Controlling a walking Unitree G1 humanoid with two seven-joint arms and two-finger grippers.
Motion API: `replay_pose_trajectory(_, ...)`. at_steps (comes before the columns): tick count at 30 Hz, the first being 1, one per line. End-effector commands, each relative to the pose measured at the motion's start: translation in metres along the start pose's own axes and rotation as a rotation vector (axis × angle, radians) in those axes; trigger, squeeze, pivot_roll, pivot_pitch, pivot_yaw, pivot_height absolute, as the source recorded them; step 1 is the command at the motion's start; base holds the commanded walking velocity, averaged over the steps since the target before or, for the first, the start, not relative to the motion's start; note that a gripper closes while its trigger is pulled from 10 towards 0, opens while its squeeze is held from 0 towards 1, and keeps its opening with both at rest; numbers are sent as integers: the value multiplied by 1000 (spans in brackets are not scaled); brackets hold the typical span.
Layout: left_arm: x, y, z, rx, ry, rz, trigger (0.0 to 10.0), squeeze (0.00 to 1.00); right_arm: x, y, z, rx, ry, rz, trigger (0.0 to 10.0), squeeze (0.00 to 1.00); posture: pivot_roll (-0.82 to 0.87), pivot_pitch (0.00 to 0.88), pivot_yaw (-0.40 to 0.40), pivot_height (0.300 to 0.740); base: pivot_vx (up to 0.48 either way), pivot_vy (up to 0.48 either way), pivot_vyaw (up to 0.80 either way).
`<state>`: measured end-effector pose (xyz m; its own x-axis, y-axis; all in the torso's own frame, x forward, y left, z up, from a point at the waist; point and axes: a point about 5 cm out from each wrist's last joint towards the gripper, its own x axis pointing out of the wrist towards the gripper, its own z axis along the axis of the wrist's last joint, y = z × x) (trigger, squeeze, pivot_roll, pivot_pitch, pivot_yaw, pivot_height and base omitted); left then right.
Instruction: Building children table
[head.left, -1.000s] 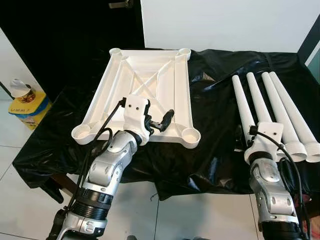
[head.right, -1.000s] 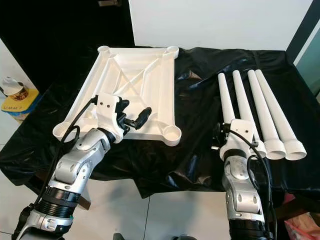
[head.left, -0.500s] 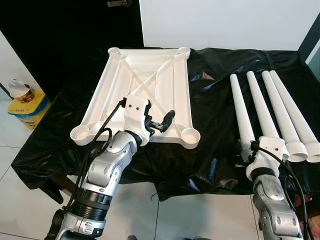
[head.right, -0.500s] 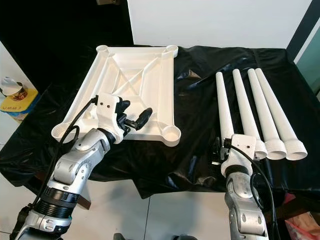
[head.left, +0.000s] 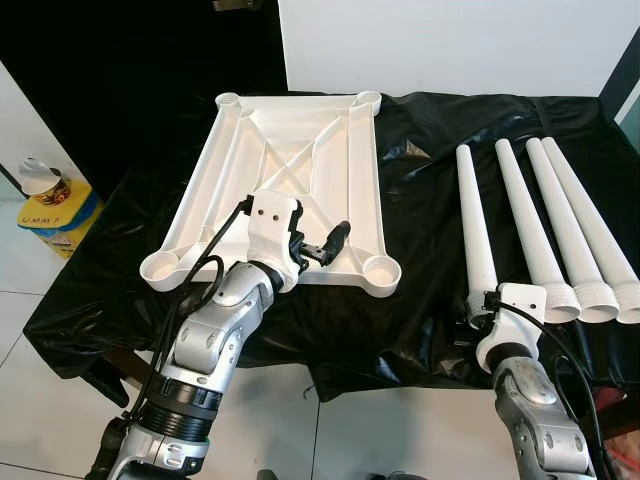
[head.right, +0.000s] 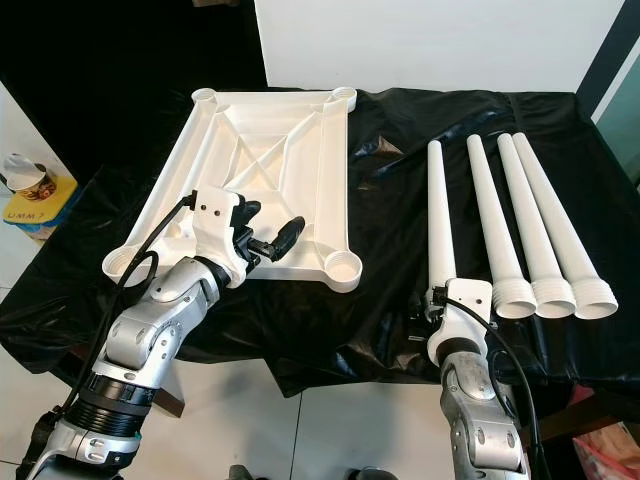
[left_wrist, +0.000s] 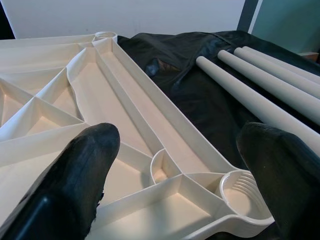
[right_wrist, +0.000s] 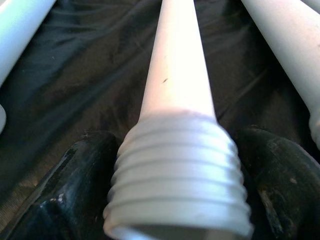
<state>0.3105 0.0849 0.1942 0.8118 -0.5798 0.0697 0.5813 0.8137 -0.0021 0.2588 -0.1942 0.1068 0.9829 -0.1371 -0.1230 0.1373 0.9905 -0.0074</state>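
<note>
The white tabletop (head.left: 300, 150) lies upside down on the black cloth, ribs up, with a round socket at each corner. My left gripper (head.left: 318, 240) hovers open just above its near edge, close to the near right socket (left_wrist: 240, 195). To the right lie several white legs. The leftmost leg (head.left: 473, 220) sits a little apart from the other three (head.left: 560, 220). My right gripper (head.left: 480, 318) is at that leg's near end, and its fingers (right_wrist: 85, 170) stand open on both sides of the threaded end (right_wrist: 177, 165).
A black cloth (head.left: 420, 230) covers the work table and hangs over its near edge. On the tiled floor at the left stands a yellow container (head.left: 55, 215) with a cup on it. A white wall rises behind the table.
My right gripper has drawn back toward me to the threaded end of the leftmost leg. That leg's near end has swung left, away from the others. The left arm has stayed put.
</note>
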Motion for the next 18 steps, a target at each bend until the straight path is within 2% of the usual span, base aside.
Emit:
replay_pose_trajectory(1,-1,-8,0,-2,10,-134,10000,0,5,4,-5,13,25,35,10000,0,-130,97,40,740,0,0,0)
replay_pose_trajectory(4,-2,-7,1,2,8,-127,10000,0,15,12,-5,18,30,78,10000,0,-124,99,39,740,0,0,0)
replay_pose_trajectory(5,-2,-6,1,3,8,-120,10000,0,20,14,-6,22,35,92,0,0,-118,100,36,740,0,0,0)
replay_pose_trajectory(15,-4,-4,1,15,9,-106,10000,0,26,19,-16,78,96,134,0,0,-108,102,33,740,0,0,0)
replay_pose_trajectory(16,-4,-4,1,19,10,-105,10000,0,26,18,-16,79,93,125,4902,0,-107,103,32,740,0,0,0)
replay_pose_trajectory(18,-4,-4,0,21,12,-104,10000,0,26,17,-16,79,90,118,4902,0,-107,103,32,740,0,0,0)
